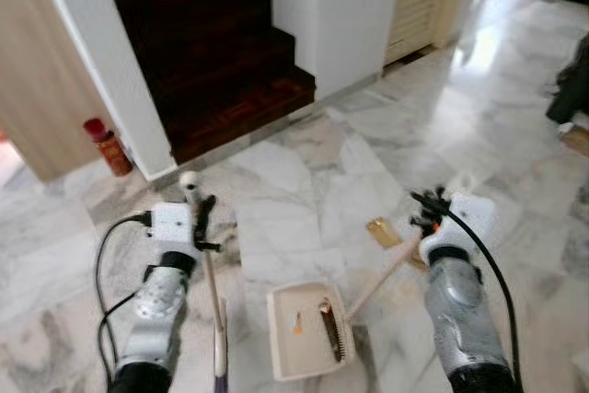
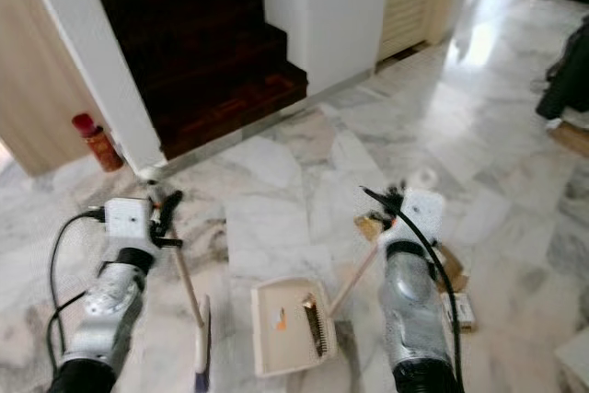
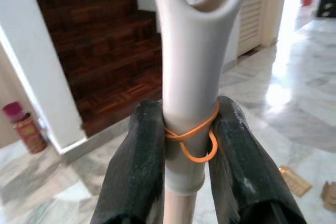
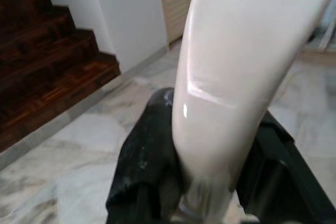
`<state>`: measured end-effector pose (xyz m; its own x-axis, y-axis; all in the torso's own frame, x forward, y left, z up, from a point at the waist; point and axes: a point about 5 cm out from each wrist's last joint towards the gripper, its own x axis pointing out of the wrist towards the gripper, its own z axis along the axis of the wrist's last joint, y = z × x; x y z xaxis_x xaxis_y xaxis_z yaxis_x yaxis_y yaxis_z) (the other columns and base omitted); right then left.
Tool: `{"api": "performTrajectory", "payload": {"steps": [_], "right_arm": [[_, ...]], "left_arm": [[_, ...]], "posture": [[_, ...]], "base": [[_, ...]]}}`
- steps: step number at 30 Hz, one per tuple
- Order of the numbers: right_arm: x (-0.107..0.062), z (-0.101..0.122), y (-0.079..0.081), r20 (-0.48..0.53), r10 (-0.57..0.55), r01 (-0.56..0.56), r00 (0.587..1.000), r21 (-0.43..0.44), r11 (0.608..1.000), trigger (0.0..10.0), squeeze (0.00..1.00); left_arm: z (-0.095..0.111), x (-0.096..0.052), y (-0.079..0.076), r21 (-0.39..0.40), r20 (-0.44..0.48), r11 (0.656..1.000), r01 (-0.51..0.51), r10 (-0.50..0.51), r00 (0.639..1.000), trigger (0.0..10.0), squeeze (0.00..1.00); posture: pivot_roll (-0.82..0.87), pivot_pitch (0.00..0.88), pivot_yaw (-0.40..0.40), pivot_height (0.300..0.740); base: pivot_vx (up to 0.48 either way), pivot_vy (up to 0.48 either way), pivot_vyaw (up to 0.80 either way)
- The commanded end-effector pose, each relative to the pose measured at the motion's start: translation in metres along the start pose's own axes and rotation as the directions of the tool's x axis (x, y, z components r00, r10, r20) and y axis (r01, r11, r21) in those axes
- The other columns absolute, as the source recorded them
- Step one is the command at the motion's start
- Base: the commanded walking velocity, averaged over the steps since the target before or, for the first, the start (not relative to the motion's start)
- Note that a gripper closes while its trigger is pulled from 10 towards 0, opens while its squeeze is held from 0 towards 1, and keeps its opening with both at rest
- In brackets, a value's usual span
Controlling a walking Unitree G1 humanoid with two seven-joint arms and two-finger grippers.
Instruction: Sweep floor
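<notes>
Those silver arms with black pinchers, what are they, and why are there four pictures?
They belong to a robot that walks around a home. Two pictures come from cameras in its head, looking down at the marble floor. The other two come from little cameras on its wrists, right behind the fingers.

The left gripper pinches the top of a broom handle, which has an orange rubber band around it. The right gripper pinches the long handle of a cream dustpan. The dustpan sits on the floor between the arms, with an orange scrap inside. Farther off are dark wooden stairs and a red can.
</notes>
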<state>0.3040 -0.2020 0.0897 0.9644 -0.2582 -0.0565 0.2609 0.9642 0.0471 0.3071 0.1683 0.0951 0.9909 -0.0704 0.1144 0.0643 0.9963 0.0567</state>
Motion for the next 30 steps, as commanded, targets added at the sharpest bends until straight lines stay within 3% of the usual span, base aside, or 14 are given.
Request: {"api": "performTrajectory", "payload": {"steps": [1,19,30], "right_arm": [[0.0040,0.0168,0.0105,0.072,0.028,-0.030,0.997,0.017,0.999,10.0,0.00],[0.0043,0.0182,0.0101,0.073,0.041,-0.043,0.996,0.014,0.999,10.0,0.00],[0.0043,0.0168,0.0135,0.068,0.051,-0.053,0.996,0.025,0.998,10.0,0.00]], "left_arm": [[0.0085,0.0019,0.0072,0.008,0.036,1.000,-0.019,0.019,0.999,10.0,0.00],[0.0072,-0.0004,0.0066,0.002,0.033,1.000,-0.029,0.029,0.999,10.0,0.00],[0.0071,-0.0007,0.0074,0.010,0.032,1.000,-0.027,0.026,0.999,10.0,0.00]], "posture": [[0.04,0.000,0.024,0.740],[0.04,0.000,0.007,0.740],[0.04,0.000,0.013,0.740]], "base": [[0.000,0.398,0.00],[0.000,0.396,0.00],[0.000,0.395,-0.63]]}}
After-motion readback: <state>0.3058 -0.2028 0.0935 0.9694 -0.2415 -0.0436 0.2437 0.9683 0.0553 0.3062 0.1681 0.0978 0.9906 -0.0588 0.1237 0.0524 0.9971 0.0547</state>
